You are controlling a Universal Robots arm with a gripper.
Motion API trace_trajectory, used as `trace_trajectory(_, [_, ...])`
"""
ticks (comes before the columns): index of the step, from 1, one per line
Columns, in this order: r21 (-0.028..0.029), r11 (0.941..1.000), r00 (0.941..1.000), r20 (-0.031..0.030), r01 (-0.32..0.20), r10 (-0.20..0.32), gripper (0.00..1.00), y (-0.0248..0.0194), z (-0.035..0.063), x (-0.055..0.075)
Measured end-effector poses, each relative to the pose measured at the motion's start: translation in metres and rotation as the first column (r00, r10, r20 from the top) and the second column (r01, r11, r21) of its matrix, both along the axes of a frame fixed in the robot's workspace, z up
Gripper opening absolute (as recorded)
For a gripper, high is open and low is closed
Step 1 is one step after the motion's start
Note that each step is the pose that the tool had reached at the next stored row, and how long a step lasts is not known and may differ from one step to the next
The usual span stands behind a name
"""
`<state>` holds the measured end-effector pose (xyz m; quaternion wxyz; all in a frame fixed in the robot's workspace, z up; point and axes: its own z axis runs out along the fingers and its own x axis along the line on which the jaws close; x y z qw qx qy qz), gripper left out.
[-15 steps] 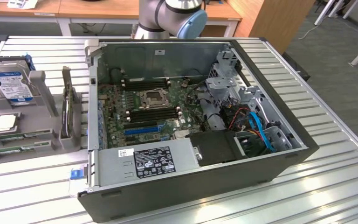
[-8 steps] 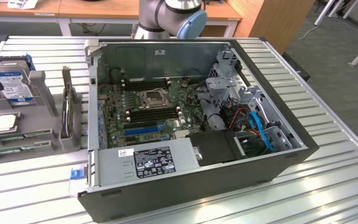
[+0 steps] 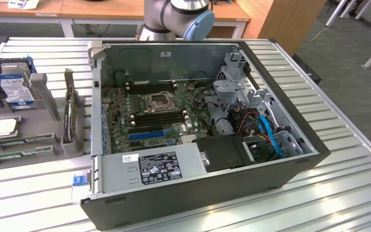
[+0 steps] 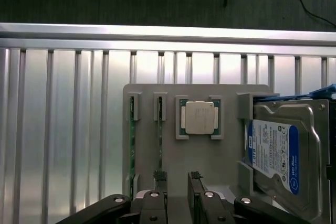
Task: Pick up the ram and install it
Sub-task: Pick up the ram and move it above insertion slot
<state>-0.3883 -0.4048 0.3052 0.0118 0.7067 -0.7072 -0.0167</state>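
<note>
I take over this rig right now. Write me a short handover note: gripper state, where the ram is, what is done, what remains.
Gripper: open, empty, hanging over the grey plastic parts tray.
Ram: two thin green circuit-board sticks on edge in tray grooves, the outer stick and the inner stick beside the square silver processor. The gripper is nearest the inner stick.
Done: nothing; neither stick is lifted.
Left: the pick-up, then installing in the open black computer case.

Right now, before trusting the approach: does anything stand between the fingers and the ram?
Nothing visible does. The open fingers hang over the gray holder, one at the ram stick's end; the processor sits off to the side.
</note>
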Motion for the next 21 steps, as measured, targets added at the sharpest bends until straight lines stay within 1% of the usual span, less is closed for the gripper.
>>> trace_trajectory(21, [0.0, 1.0, 1.0, 0.0001, -0.001, 0.001, 0.29, 0.0, -0.0377, 0.0])
